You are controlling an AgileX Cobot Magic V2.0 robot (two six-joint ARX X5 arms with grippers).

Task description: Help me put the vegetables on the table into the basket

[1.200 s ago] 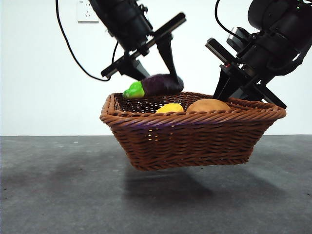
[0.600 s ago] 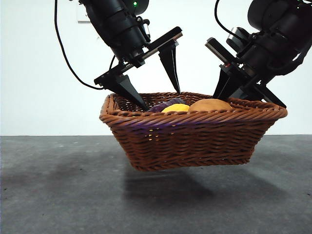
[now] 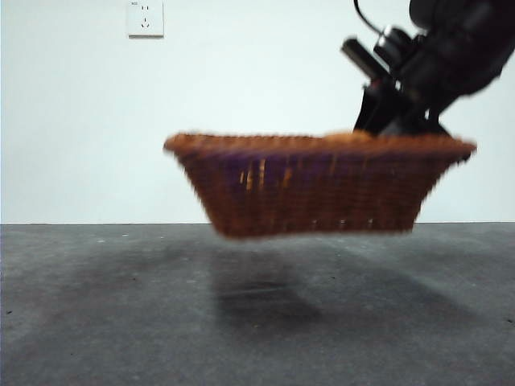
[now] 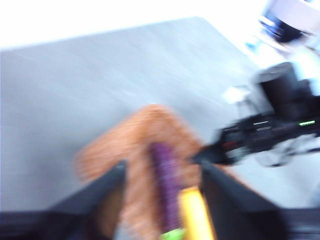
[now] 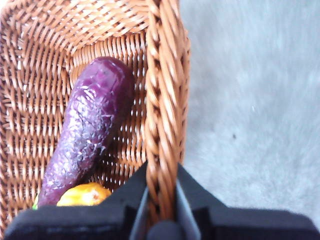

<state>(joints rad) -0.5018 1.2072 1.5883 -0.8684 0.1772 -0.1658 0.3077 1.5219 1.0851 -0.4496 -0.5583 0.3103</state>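
The brown wicker basket (image 3: 314, 189) hangs in the air above the table (image 3: 121, 305), blurred by motion. My right gripper (image 3: 394, 121) is shut on its braided rim (image 5: 162, 100), seen close in the right wrist view (image 5: 161, 175). Inside lie the purple eggplant (image 5: 90, 125) and the yellow vegetable (image 5: 82, 195). The potato is hidden. My left gripper (image 4: 162, 164) is open and empty, high above the basket (image 4: 145, 130); its blurred view shows the eggplant (image 4: 167, 185) and yellow vegetable (image 4: 195, 215) below. The left arm is out of the front view.
The basket's shadow (image 3: 265, 293) lies on the grey table below it. A wall socket (image 3: 145, 18) is on the white wall behind. The right arm (image 4: 270, 130) shows in the left wrist view beside the basket.
My left gripper let the eggplant go into the basket, then rose out of the front view. The right gripper has lifted the basket higher.
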